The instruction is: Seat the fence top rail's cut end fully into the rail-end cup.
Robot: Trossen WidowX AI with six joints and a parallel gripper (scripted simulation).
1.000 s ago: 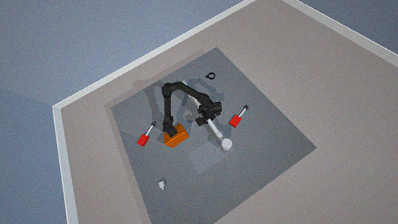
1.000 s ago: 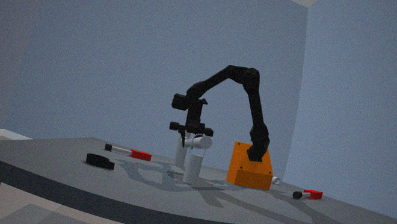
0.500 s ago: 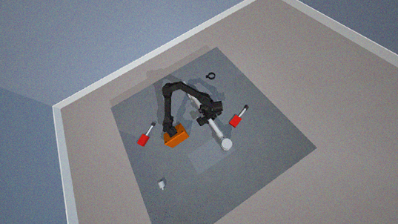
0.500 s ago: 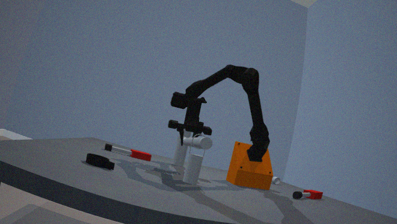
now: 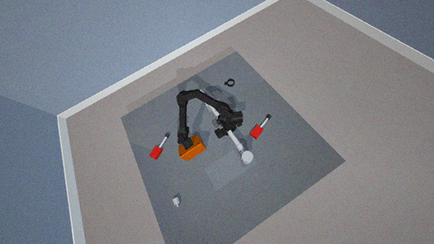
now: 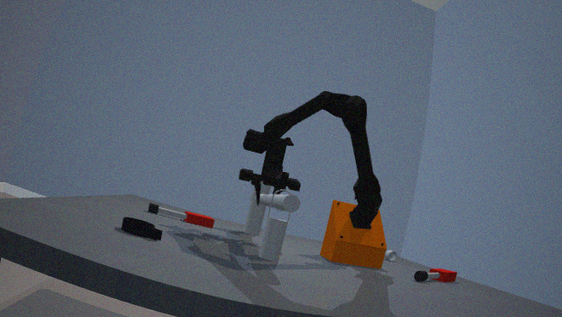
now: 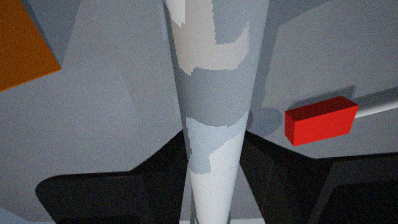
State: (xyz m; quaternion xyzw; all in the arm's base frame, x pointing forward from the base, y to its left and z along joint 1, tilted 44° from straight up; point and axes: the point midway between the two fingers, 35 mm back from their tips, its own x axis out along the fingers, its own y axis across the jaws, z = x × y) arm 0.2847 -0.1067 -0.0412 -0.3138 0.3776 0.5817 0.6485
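The white rail [image 5: 234, 138] [image 6: 290, 202] [image 7: 217, 102] runs roughly level from above the short white post [image 6: 273, 239] toward the big post [image 6: 254, 218]. The big post's round cap [image 5: 247, 157] shows from above. My gripper [image 5: 228, 128] [image 6: 268, 198] [image 7: 209, 132] points down and is shut on the rail, one black finger on each side. In the top view the rail's far end reaches close to the big post's cap. The end cup, the brace band and the loop cap are too small or hidden to make out, so seating cannot be told.
The orange base block [image 5: 193, 150] [image 6: 355, 239] [image 7: 22, 50] carries the arm. Two red-ended rods [image 5: 257, 131] [image 6: 199, 219] [image 7: 322, 125] lie on either side. A black ring clamp [image 5: 230, 79] [image 6: 140, 227] and a small white fitting [image 5: 176, 201] [image 6: 391, 256] lie farther off.
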